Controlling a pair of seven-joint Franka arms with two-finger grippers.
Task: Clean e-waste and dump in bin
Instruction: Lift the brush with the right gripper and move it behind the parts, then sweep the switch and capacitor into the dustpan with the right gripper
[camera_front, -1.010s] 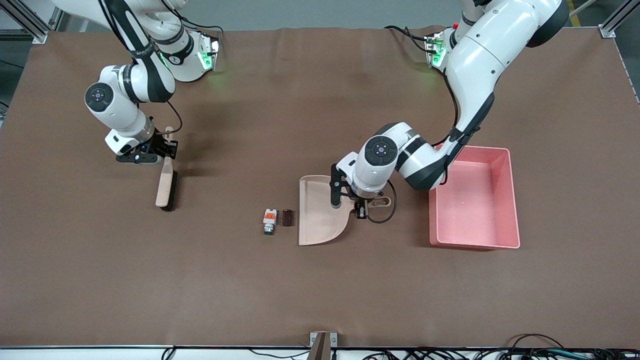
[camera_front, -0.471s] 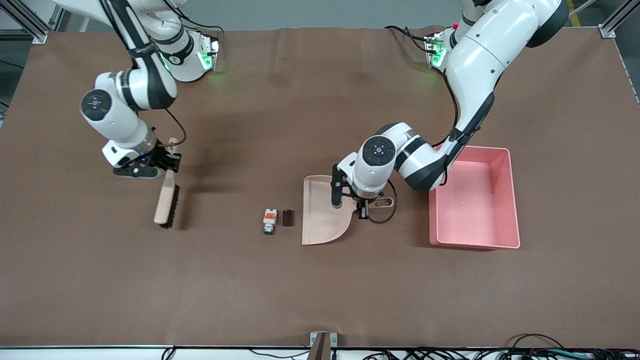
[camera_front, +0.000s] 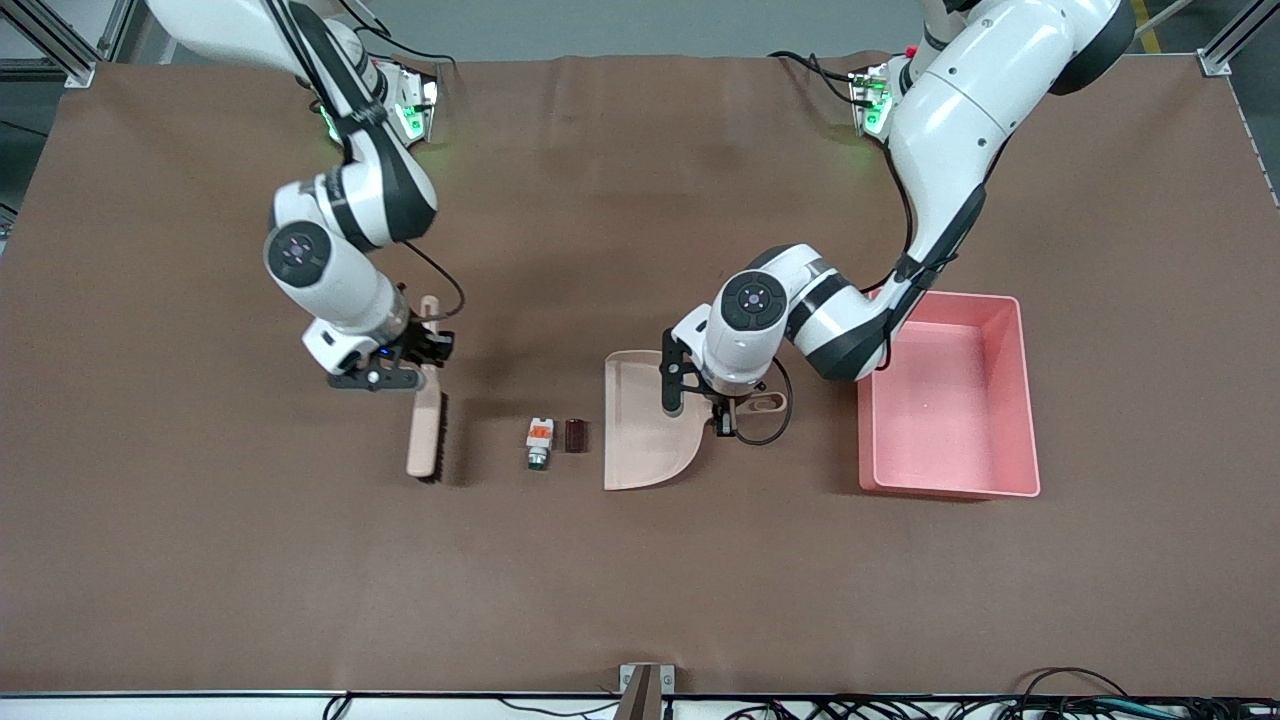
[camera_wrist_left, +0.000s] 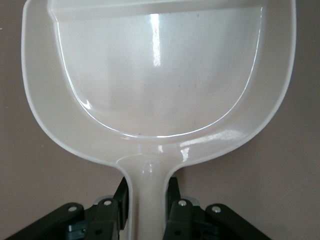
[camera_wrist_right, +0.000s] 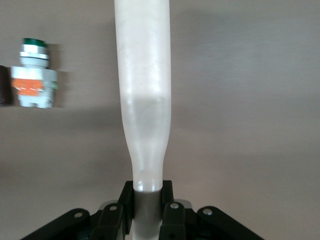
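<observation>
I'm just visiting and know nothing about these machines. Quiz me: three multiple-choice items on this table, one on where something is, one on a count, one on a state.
1. Where do the two small e-waste parts lie?
A. In the pink bin
B. On the table between the brush and the dustpan
C. Inside the dustpan

2. How many small e-waste parts are on the table?
A. Two
B. Four
C. Six

3. What is the right gripper doing?
A. Hanging open over the bin
B. Shut on the brush handle
C. Shut on the dustpan

Key:
1 B: the white component and the maroon cylinder sit on the cloth between the brush and the dustpan; the pink bin holds neither.
2 A: only those two show.
3 B: the right gripper clamps the brush handle, while the left gripper holds the dustpan's handle.
</observation>
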